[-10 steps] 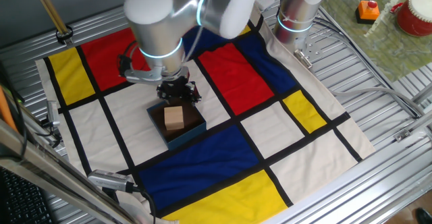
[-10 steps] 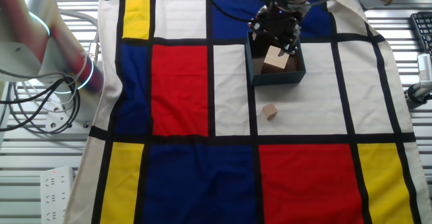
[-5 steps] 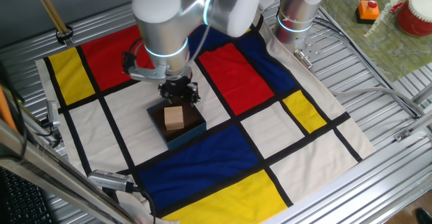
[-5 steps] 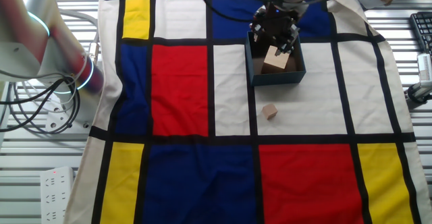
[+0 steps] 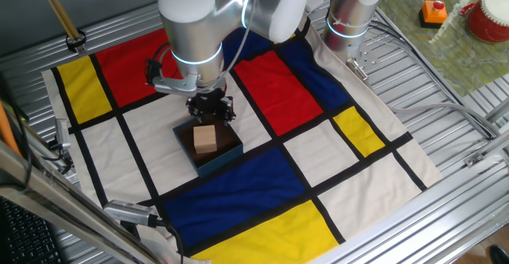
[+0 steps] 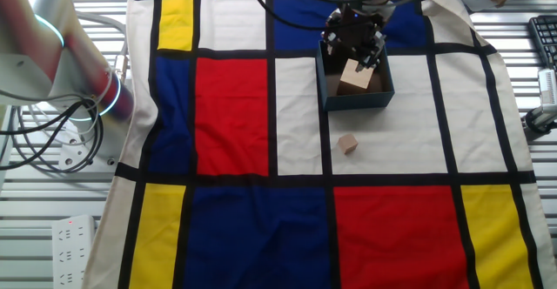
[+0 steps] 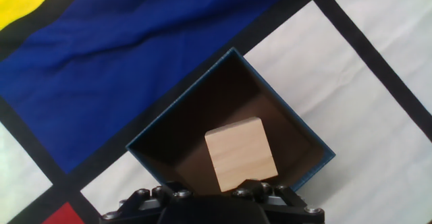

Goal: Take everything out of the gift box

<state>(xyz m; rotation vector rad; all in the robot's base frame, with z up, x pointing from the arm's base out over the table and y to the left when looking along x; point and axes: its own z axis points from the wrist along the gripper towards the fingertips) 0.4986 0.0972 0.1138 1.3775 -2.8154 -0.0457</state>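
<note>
- Box contents: one light-tan wooden block sits inside the gift box, on its dark brown floor, close to the wall nearest the gripper in the hand view.
- The gift box rests open-topped on the patterned cloth, on a white panel beside a blue one; in the other fixed view the gift box lies across a black line of the cloth.
- The gripper hangs over the far edge of the box in one fixed view, its black body pointing down; in the other fixed view the gripper overlaps the upper rim of the box.
- In the hand view only the black base of the jaws shows along the bottom edge, just beside the block; I cannot tell how far apart the jaws stand, and nothing shows them holding the block.
- A second, smaller wooden block lies on a white panel of the cloth outside the box, apart from it.
- The cloth covers a ribbed metal tabletop.
- On a greenish mat at the far corner stand a small orange toy and a red pot, well apart from the box.
</note>
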